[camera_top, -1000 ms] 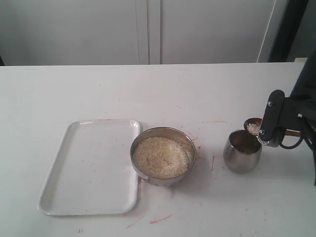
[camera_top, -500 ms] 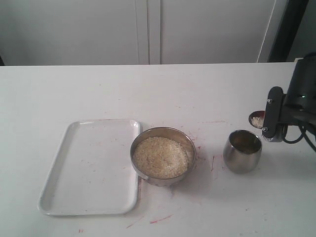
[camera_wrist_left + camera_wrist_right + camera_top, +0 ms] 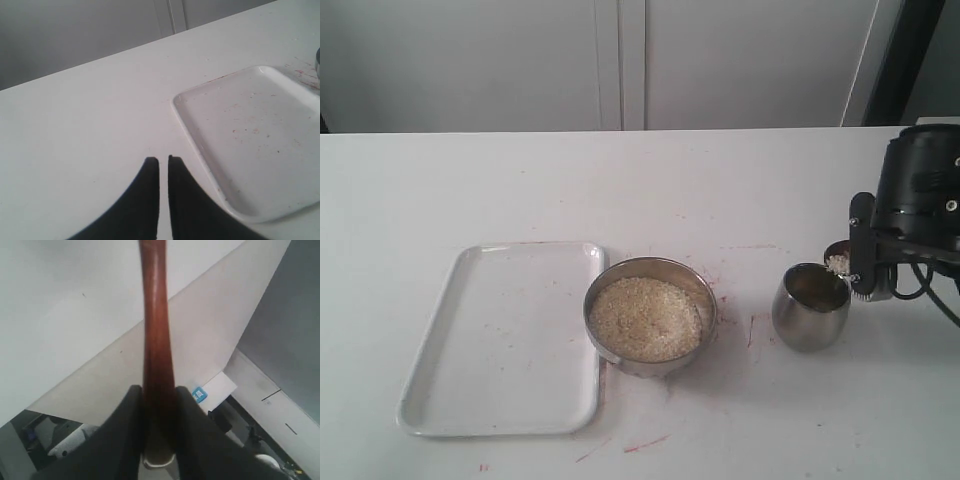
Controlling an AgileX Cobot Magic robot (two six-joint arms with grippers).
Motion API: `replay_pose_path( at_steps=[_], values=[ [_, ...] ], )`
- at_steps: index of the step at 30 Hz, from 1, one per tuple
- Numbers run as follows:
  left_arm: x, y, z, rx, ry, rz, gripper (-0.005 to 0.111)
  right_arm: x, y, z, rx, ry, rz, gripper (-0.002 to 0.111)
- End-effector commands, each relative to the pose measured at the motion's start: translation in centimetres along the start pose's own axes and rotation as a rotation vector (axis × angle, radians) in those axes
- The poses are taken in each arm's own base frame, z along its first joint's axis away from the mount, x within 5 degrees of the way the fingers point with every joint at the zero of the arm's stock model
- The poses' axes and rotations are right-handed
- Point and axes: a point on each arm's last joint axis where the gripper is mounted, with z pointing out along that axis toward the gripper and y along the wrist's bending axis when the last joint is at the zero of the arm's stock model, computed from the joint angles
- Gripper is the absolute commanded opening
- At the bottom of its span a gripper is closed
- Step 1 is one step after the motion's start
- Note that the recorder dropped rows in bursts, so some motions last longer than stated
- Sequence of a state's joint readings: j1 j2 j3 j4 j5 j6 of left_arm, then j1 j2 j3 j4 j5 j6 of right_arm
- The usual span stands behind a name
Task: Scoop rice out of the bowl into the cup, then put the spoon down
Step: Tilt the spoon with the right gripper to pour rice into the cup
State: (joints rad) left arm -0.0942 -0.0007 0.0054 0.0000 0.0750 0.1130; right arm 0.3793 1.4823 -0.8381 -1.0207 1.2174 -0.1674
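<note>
The wide steel bowl [image 3: 650,316] sits mid-table, filled with pale rice [image 3: 645,319]. Right of it stands the small rounded steel cup [image 3: 810,306]. My right gripper [image 3: 868,268] is shut on the handle of the dark wooden spoon [image 3: 837,258], whose round end holds a little rice and hangs tilted at the cup's far right rim. In the right wrist view the reddish handle [image 3: 156,340] runs between the shut fingers of the right gripper [image 3: 158,390]. My left gripper [image 3: 163,159] is slightly open and empty over bare table beside the tray; it does not show in the exterior view.
A white rectangular tray [image 3: 506,336] lies left of the bowl, and its corner [image 3: 250,145] shows in the left wrist view. Red smudges mark the table [image 3: 740,190] around the bowl and cup. The table's right edge is close to the right arm.
The right wrist has rolled, tipping the spoon. The spoon's head rose away from the cup, then came back down to the cup's far rim.
</note>
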Motion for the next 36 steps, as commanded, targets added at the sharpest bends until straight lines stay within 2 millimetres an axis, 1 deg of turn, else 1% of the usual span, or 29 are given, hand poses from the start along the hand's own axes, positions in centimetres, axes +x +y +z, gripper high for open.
replay_pose_path(
  at_steps=[1, 6, 17, 23, 31, 36],
  values=[
    [-0.2, 0.0, 0.0, -0.002, -0.003, 0.0, 0.014, -0.1, -0.3, 0.2, 0.05, 0.019, -0.046, 0.0],
    [-0.2, 0.0, 0.0, -0.002, -0.003, 0.0, 0.014, -0.1, -0.7, 0.1, 0.097, 0.027, -0.066, 0.0],
    [-0.2, 0.0, 0.0, -0.002, -0.003, 0.0, 0.014, -0.1, -1.1, 0.1, 0.132, 0.036, -0.141, 0.0],
    [-0.2, 0.0, 0.0, -0.002, -0.003, 0.0, 0.014, -0.8, -0.8, -0.5, 0.162, 0.022, -0.216, 0.0],
    [-0.2, 0.0, 0.0, -0.002, -0.003, 0.0, 0.014, -1.2, -0.9, -0.3, 0.179, 0.033, -0.239, 0.0],
    [-0.2, 0.0, 0.0, -0.002, -0.003, 0.0, 0.014, -1.8, -0.6, -0.8, 0.193, 0.016, -0.27, 0.0]
  ],
)
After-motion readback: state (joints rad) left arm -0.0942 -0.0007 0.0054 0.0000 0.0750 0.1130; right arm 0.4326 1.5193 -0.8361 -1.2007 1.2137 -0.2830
